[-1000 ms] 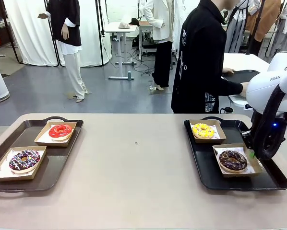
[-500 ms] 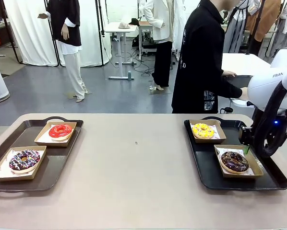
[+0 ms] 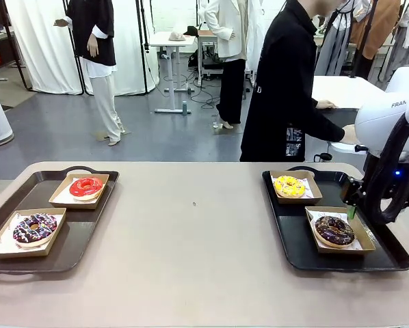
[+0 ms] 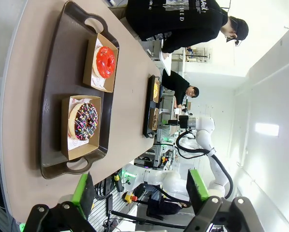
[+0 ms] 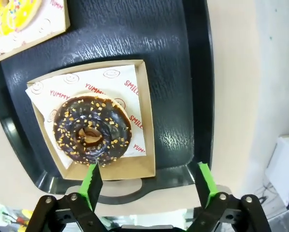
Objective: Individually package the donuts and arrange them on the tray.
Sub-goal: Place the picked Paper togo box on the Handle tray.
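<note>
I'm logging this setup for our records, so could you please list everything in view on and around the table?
Beige table: one, spanning the foreground.
Dark brown plastic tray: one, at the table's left end.
Black plastic tray: one, at the right end.
Brown cardboard boxes: four, two on each tray, one donut apiece.
Red iced donut: one, left tray, far box.
Dark purple sprinkled donut: one, left tray, near box.
Yellow iced donut: one, right tray, far box.
Chocolate sprinkled donut: one, right tray, near box.
Person in black top: one, beyond the far edge.
Left gripper: open, above the left end.
Right gripper: open, over the chocolate donut's box.
</note>
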### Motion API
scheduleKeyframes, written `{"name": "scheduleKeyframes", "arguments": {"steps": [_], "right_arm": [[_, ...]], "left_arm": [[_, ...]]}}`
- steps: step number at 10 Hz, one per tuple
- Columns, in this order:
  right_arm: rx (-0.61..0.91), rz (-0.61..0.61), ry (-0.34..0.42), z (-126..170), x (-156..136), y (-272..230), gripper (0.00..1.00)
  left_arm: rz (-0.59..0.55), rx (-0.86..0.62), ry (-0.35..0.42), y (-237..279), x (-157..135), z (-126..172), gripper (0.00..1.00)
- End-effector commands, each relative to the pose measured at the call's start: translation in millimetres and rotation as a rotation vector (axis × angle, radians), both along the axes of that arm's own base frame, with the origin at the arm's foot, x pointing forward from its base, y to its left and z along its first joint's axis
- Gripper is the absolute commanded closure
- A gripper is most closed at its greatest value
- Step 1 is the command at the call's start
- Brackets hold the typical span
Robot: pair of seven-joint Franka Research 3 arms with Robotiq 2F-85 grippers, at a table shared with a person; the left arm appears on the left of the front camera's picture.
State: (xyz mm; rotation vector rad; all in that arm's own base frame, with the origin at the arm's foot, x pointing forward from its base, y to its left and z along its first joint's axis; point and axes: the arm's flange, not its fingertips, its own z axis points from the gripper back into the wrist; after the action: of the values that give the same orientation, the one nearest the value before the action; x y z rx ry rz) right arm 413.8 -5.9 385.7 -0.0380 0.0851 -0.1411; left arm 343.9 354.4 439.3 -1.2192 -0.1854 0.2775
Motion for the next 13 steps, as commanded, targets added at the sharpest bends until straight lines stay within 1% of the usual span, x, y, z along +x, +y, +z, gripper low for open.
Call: {"name": "scheduleKeyframes", "arguments": {"steps": [1, 2, 3, 4, 5, 6, 7, 8, 9, 10, 11, 13], "right_arm": [[0.029, 0.031, -0.023, -1.2, 0.2, 2.0, 0.0], [0.0, 0.0, 0.0, 0.0, 0.0, 0.0, 0.09], [0.081, 0.024, -0.008, 12.7, -2.9, -6.2, 0.0], [0.246, 0.1, -0.015, 31.9, -5.4, -14.9, 0.0], [0.42, 0.174, 0.002, 52.0, -7.9, -25.8, 0.0], [0.616, 0.227, -0.013, 72.3, -6.3, -45.1, 0.0], [0.786, 0.249, -0.036, 86.2, -4.4, -67.1, 0.0], [0.954, 0.236, -0.073, 96.2, -3.8, -92.6, 0.0], [1.084, 0.207, -0.118, 101.7, -5.9, -119.3, 0.0], [1.198, 0.191, -0.151, 101.1, -11.7, -145.8, 0.0], [1.28, 0.172, -0.183, 94.0, -21.8, -173.5, 0.0], [1.353, 0.112, -0.244, 73.8, -41.5, -215.9, 0.0]], "left_arm": [[0.003, 0.002, -0.003, 0.4, -1.7, 1.8, 0.0], [0.003, 0.002, -0.003, 0.4, -1.7, 1.8, 0.0], [0.003, 0.002, -0.003, 0.4, -1.7, 1.8, 0.0], [0.003, 0.002, -0.003, 0.4, -1.7, 1.8, 0.0], [0.003, 0.002, -0.003, 0.4, -1.7, 1.8, 0.0], [0.003, 0.002, -0.003, 0.4, -1.7, 1.8, 0.0], [0.003, 0.002, -0.003, 0.4, -1.7, 1.8, 0.0], [0.003, 0.002, -0.003, 0.4, -1.7, 1.8, 0.0], [0.003, 0.002, -0.003, 0.4, -1.7, 1.8, 0.0], [0.003, 0.002, -0.003, 0.4, -1.7, 1.8, 0.0], [0.003, 0.002, -0.003, 0.4, -1.7, 1.8, 0.0], [0.003, 0.002, -0.003, 0.4, -1.7, 1.8, 0.0]]}}
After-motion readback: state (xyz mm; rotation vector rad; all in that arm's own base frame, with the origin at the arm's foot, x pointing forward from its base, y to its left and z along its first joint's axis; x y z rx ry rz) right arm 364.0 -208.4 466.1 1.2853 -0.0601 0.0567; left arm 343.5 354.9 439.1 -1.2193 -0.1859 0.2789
